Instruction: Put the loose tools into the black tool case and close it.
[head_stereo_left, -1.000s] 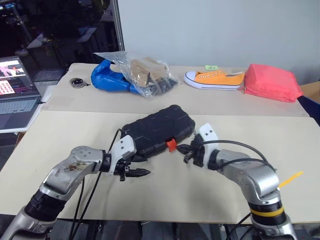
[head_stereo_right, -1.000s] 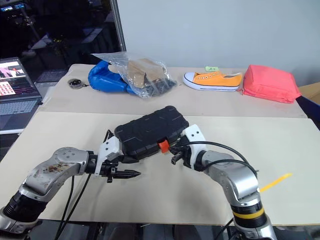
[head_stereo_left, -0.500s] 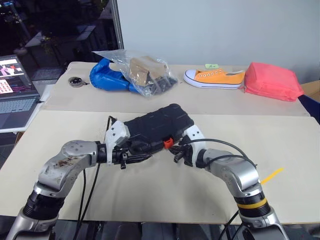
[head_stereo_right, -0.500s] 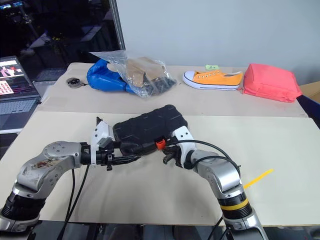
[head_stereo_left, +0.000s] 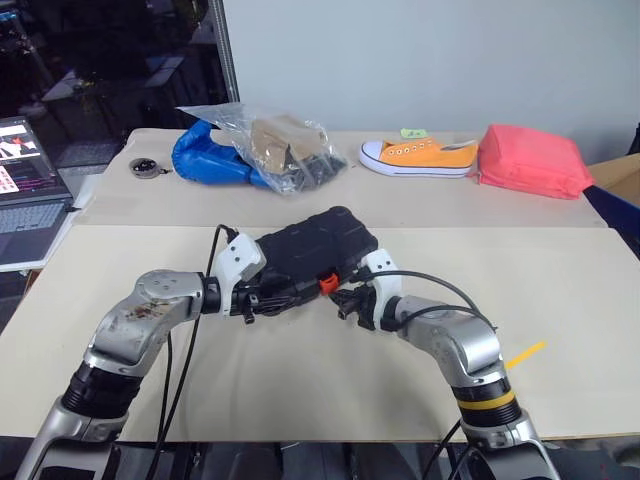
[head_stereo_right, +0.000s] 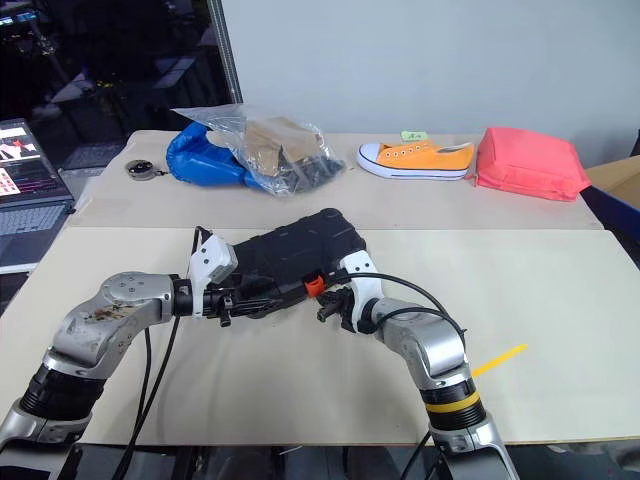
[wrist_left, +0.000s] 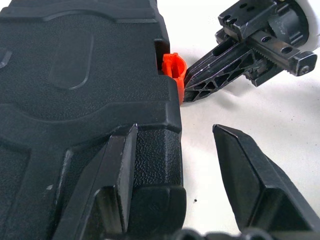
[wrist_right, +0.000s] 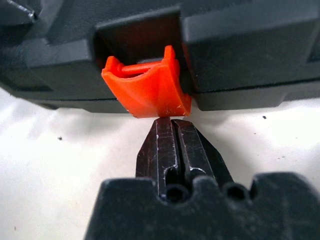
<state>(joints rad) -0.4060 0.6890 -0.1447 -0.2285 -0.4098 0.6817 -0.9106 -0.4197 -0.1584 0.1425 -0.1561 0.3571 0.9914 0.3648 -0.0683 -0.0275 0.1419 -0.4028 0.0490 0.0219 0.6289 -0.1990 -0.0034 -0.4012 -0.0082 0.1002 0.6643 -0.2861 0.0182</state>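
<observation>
The black tool case (head_stereo_left: 310, 250) lies with its lid down in the middle of the table, its orange latch (head_stereo_left: 326, 283) facing me. The loose tools are out of view. My left gripper (wrist_left: 175, 129) stands open at the case's front left corner. One of its fingers (wrist_left: 117, 165) lies against the case and the other (wrist_left: 250, 175) hangs over bare table. My right gripper (wrist_right: 170, 121) is shut, and its tips touch the lower edge of the orange latch (wrist_right: 147, 87).
At the back stand a clear plastic bag (head_stereo_left: 285, 145) over a blue item (head_stereo_left: 205, 160), an orange shoe (head_stereo_left: 415, 155) and a pink pouch (head_stereo_left: 530, 160). A laptop (head_stereo_left: 25, 195) sits at the far left. A yellow strip (head_stereo_left: 525, 353) lies right of my right arm.
My left gripper rose from the table in front of the case to its front left corner. My right gripper closed in on the latch. The camera also shifted a little.
</observation>
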